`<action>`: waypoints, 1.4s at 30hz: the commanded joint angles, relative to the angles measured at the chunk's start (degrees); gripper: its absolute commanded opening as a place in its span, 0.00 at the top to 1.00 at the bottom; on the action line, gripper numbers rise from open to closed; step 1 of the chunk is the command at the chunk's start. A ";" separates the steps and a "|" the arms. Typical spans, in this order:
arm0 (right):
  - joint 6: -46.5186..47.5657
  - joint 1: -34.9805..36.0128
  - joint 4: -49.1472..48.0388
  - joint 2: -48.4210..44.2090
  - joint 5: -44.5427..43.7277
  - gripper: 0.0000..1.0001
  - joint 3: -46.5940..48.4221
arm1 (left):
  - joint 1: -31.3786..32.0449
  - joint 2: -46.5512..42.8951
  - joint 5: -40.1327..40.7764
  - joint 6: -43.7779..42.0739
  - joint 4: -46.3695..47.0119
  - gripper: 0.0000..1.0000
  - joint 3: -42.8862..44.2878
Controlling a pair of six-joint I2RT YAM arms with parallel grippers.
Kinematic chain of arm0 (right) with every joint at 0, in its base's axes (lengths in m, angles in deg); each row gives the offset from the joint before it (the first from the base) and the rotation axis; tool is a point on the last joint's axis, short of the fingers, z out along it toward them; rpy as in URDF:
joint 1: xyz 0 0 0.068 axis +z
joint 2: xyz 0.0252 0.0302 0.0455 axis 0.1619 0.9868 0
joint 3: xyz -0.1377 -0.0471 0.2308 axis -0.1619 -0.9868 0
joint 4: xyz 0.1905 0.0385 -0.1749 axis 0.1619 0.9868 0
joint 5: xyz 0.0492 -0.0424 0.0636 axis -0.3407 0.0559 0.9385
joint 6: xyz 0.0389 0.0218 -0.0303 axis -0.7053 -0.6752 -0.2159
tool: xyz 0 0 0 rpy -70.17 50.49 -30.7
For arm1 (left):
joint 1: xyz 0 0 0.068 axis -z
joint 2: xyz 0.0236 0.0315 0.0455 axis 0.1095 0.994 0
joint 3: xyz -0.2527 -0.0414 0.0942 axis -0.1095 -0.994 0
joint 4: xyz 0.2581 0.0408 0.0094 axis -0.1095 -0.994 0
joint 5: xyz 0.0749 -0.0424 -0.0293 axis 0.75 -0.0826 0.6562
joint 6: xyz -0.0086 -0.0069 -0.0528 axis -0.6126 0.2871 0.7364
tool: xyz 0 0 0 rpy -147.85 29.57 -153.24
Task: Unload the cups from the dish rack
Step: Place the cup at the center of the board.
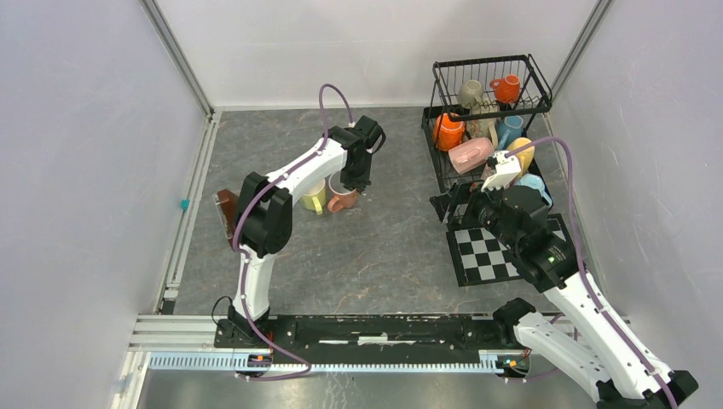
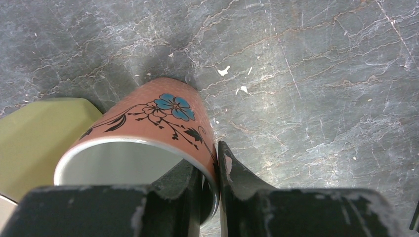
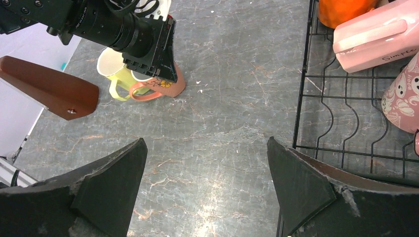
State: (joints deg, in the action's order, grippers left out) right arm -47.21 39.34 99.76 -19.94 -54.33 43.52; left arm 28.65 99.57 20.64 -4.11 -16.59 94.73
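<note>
The left gripper (image 2: 207, 158) is closed to a narrow gap on the rim of a salmon mug (image 2: 148, 116) with a blue flower painted on its side. One finger is inside the mouth and the other is pressed against the outer wall. The mug stands upright on the grey marbled table (image 2: 321, 98), and a yellow mug (image 2: 34, 138) stands upright just beside it. Whether the two touch I cannot tell. Both are near the middle of the table, well apart from the dish rack (image 1: 477, 70) at the far right. A brown wedge (image 3: 49, 86) lies near them, on the side away from the rack.

The right gripper (image 3: 206, 140) is spread wide and holds nothing — only bare table shows between its fingers. It hovers over the table just left of the rack's lower tier, with the tier's wire edge close beside its right finger. In that tier a pink mug (image 3: 375, 34) lies on its side, a lower orange mug (image 3: 346, 10) sits beyond it, and a patterned pink mug (image 3: 405, 98) shows at the frame's right edge.

From above, the upper basket holds an upper orange mug (image 1: 508, 88) and a grey-olive mug (image 1: 470, 92), and a light blue mug (image 1: 510, 128) sits below them. The right arm reaches over a checkered mat (image 1: 486, 251) in front of the rack
</note>
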 commanded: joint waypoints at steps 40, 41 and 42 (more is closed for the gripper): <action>2.22 0.23 6.50 5.41 -15.56 0.02 5.22 | -0.11 -36.25 -23.07 -1.50 14.45 0.00 -13.83; 2.28 0.28 6.79 6.09 -16.58 0.02 5.31 | -0.13 -37.58 -23.67 -1.63 14.76 0.00 -14.88; 2.30 0.14 6.79 6.93 -17.42 0.02 5.36 | -0.13 -38.67 -24.04 -1.84 14.97 0.00 -15.70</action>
State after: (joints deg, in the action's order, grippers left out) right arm -46.29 39.34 105.36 -15.05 -64.83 46.36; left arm 28.50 65.58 1.25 -7.49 -5.96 81.97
